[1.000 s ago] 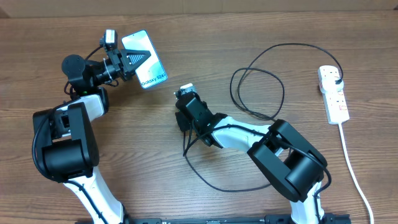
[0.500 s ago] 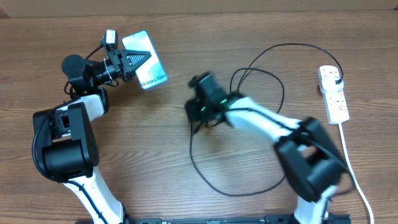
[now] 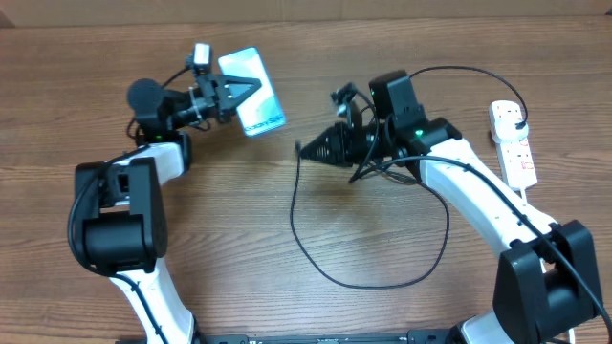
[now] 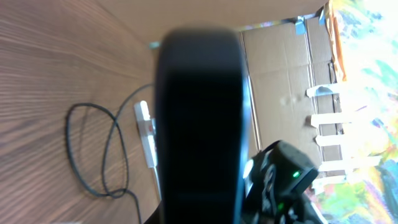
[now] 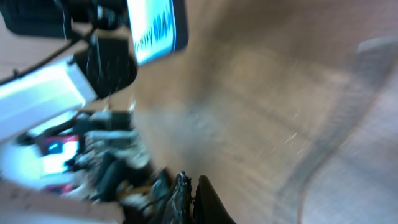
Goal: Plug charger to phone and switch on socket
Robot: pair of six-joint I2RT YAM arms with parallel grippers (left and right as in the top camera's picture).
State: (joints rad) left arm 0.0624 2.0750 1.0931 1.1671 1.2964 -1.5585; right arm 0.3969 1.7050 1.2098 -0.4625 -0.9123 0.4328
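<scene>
Over the table in the overhead view, the left gripper point(image 3: 232, 94) is closed on the phone point(image 3: 253, 92), holding it lifted at upper left with the lit screen facing up and tilted. The right gripper point(image 3: 314, 148) sits mid-table, tip aimed left toward the phone but clear of it; the charger point(image 3: 308, 241) runs from its tip down in 1 big loop across the wood, with more loops behind the wrist toward the socket point(image 3: 512, 143) at far right. Fingers look pinched on the cable end, connector too small to see. Charger plug is seated in the socket's top outlet; switch state unreadable. Left wrist view: the phone point(image 4: 200, 118) fills the centre as a dark blurred slab, fingers hidden behind it; cable loops point(image 4: 93, 152) and the socket point(image 4: 147, 140) lie beyond on the wood. Right wrist view: heavy motion blur, the phone point(image 5: 155, 28) screen lit at upper left, the dark fingertips point(image 5: 211, 202) at bottom edge nearly together, contents not readable.
</scene>
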